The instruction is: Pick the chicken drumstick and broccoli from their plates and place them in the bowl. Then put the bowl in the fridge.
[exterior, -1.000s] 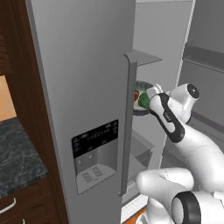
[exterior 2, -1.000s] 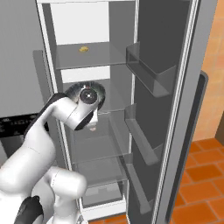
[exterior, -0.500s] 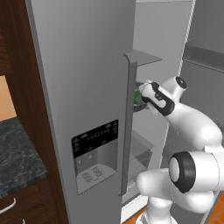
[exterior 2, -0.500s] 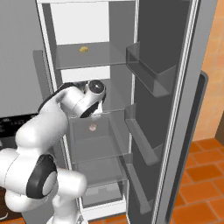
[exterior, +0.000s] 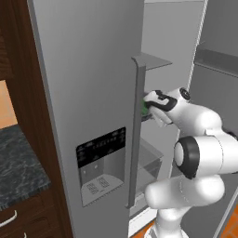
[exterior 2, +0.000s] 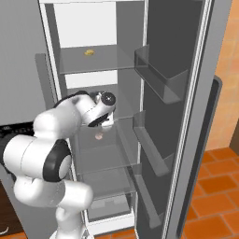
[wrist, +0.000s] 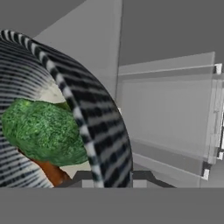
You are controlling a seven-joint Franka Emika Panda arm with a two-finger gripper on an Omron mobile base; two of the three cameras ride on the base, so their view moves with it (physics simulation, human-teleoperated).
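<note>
Bowl (wrist: 94,122), holding broccoli (wrist: 43,129) and chicken drumstick (wrist: 50,170), has moved deeper into the open fridge (exterior 2: 93,58) since a moment ago; pincer (exterior: 148,110) stays clamped on its rim, placement nearly reached.

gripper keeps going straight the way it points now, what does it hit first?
Probably the fridge's pale inner wall. In the hand view the gripper, shut on the bowl holding broccoli and chicken drumstick, faces wall past a clear shelf edge. Depth unclear.
</note>
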